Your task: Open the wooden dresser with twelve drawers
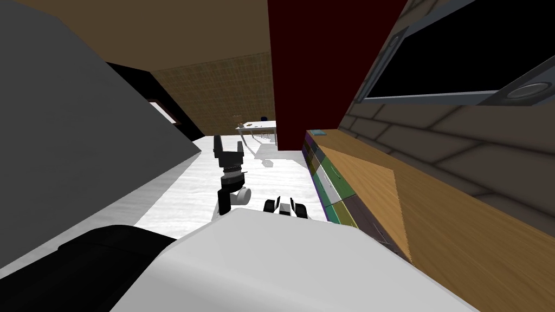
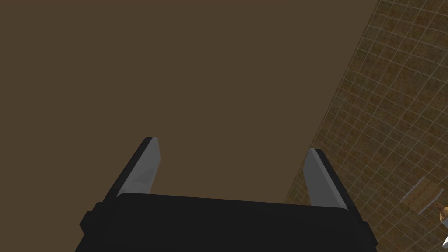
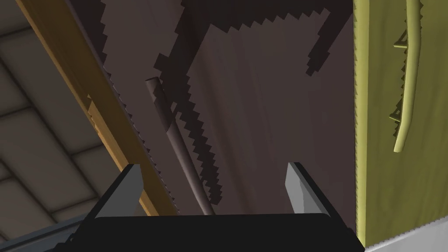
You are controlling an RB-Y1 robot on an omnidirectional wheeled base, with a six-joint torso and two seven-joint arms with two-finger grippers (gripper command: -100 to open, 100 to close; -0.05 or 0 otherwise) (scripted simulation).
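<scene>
right gripper (image 3: pixel 214 167) spread | dark brown drawer (image 3: pixel 271 109) bar handle (image 3: pixel 175 135) off-centre between its fingers, apparently lined up for gripping | left gripper (image 2: pixel 232 145) spread, parked clear

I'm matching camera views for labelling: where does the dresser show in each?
Head view: dresser along the right, beside the right pincer.
Right wrist view: its dark brown drawer front faces the open pincer, bar handle between the fingers.
Left wrist view: the raised left pincer points away from it.
Shared: the wooden top, the orange strip beside that drawer.
</scene>
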